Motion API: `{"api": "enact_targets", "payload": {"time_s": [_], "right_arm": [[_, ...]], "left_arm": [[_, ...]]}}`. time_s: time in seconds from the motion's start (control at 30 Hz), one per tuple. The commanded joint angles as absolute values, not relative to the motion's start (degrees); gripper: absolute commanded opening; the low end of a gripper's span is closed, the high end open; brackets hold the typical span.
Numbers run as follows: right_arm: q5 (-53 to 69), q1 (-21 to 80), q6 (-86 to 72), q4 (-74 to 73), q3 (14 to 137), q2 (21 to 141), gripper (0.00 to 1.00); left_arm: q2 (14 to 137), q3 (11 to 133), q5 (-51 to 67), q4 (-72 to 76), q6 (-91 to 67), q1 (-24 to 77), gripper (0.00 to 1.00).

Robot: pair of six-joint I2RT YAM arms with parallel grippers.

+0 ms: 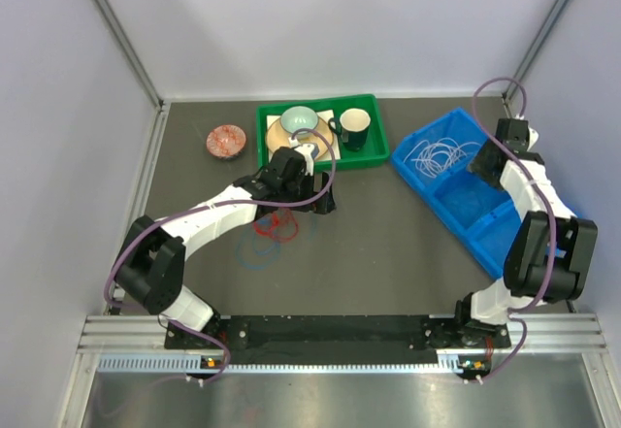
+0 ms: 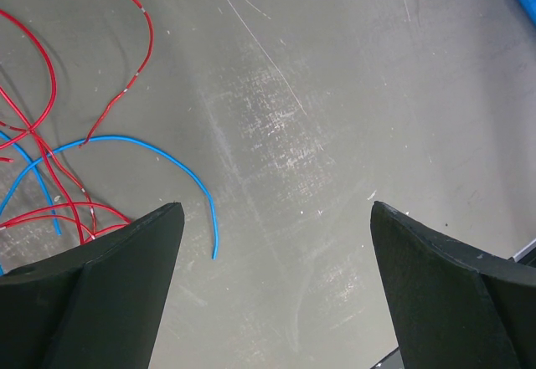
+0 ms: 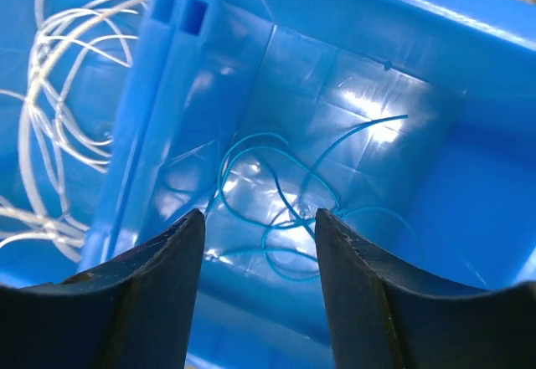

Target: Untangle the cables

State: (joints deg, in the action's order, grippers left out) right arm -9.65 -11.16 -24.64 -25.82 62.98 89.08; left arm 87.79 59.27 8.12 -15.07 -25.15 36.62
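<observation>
1. Top external view: two arms, one blue bin at the right, one green tray at the back, and one reddish dish beside the tray, all on the table.
2. The tray holds three things: one pale bowl, one dark cup and one tan plate.
3. One red cable and one blue cable lie crossed in loose loops on the table. They are just beside the left gripper, whose fingers stand wide apart over bare table, holding nothing.
4. One white cable, coiled in many loops, lies in the bin's far compartment.
5. A second blue cable lies looped in the next compartment, under the right gripper. Its fingers are partly apart and hold nothing.
</observation>
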Motion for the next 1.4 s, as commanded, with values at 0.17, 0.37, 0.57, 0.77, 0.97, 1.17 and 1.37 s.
{"api": "enact_targets", "payload": {"time_s": [0.17, 0.37, 0.57, 0.77, 0.97, 1.17, 1.37], "right_arm": [[-11.0, -8.9, -23.3, -29.8, 69.7, 75.9, 0.57], [-14.8, 1.8, -20.8, -32.1, 70.9, 70.8, 0.56], [-12.4, 6.7, -21.4, -33.9, 62.2, 68.5, 0.55], [-13.3, 9.4, -24.1, -32.8, 48.2, 66.1, 0.58], [-11.3, 9.9, -24.4, -30.4, 44.7, 67.2, 0.59], [-10.6, 11.0, -24.5, -27.1, 43.3, 71.7, 0.58], [-10.7, 12.7, -24.6, -25.0, 44.1, 75.8, 0.56]], "left_arm": [[86.1, 60.5, 7.6, -13.6, -24.8, 36.4, 0.98], [84.2, 60.0, 4.2, -15.4, -25.2, 36.1, 0.98], [81.7, 58.4, 3.4, -15.7, -25.7, 35.3, 0.98], [81.6, 57.7, 3.2, -16.1, -25.7, 35.2, 0.98], [81.7, 57.7, 4.7, -15.6, -26.2, 35.1, 0.98], [82.0, 57.7, 5.5, -15.3, -26.7, 35.2, 0.98], [82.0, 57.8, 5.4, -15.6, -26.6, 35.2, 0.98]]}}
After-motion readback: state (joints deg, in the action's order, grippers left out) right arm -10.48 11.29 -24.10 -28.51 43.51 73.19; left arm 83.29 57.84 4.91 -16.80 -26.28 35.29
